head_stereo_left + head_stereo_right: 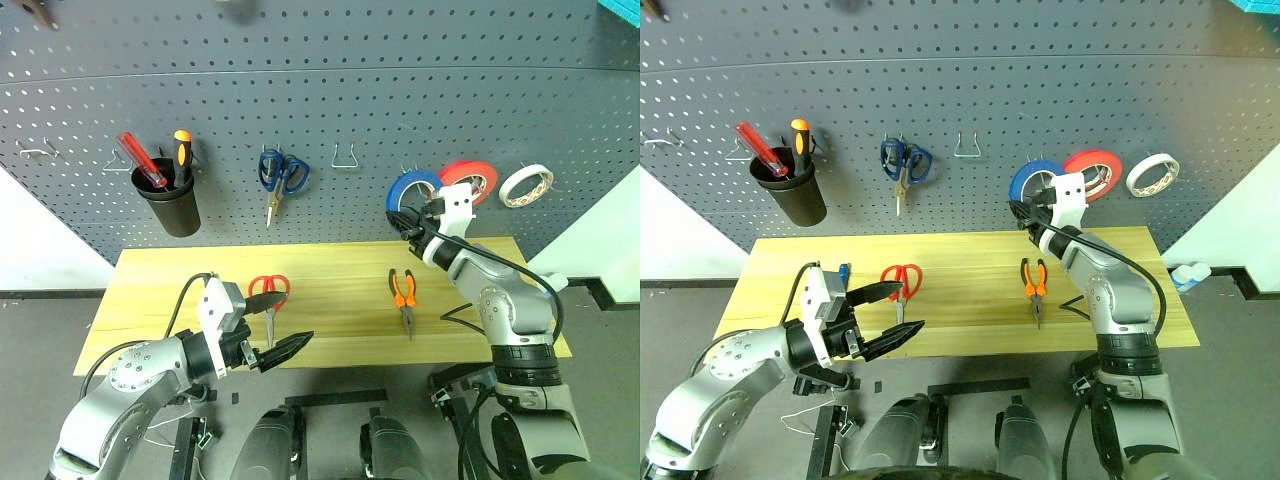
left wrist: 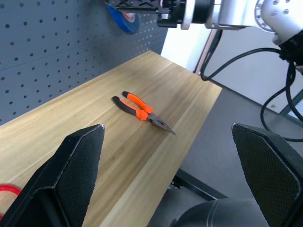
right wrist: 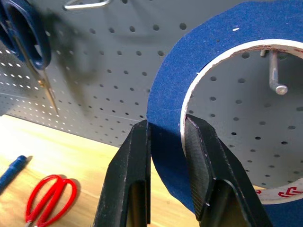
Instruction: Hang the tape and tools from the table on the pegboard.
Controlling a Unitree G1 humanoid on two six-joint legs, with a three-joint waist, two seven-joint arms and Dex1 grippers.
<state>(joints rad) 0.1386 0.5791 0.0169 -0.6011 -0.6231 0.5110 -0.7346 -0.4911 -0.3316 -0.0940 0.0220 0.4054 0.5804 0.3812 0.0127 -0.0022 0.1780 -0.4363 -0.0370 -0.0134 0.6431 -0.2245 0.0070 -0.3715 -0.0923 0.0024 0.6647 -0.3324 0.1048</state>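
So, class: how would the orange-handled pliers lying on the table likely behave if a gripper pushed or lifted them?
The pliers lie flat, so they would probably slide, not roll. Being metal, likely stiff and heavy for their size. The handles may swing apart when lifted.

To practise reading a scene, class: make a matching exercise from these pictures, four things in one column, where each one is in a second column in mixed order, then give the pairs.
Things:
1. blue ring-shaped tape roll
2. pliers with orange-and-black handles
3. blue-handled scissors
4. red-handled screwdriver

Places:
A. hanging on the dark grey pegboard
B. standing in the black cup
C. gripped by the right hand
D. lying on the light wooden table

Pairs: 1-C, 2-D, 3-A, 4-B
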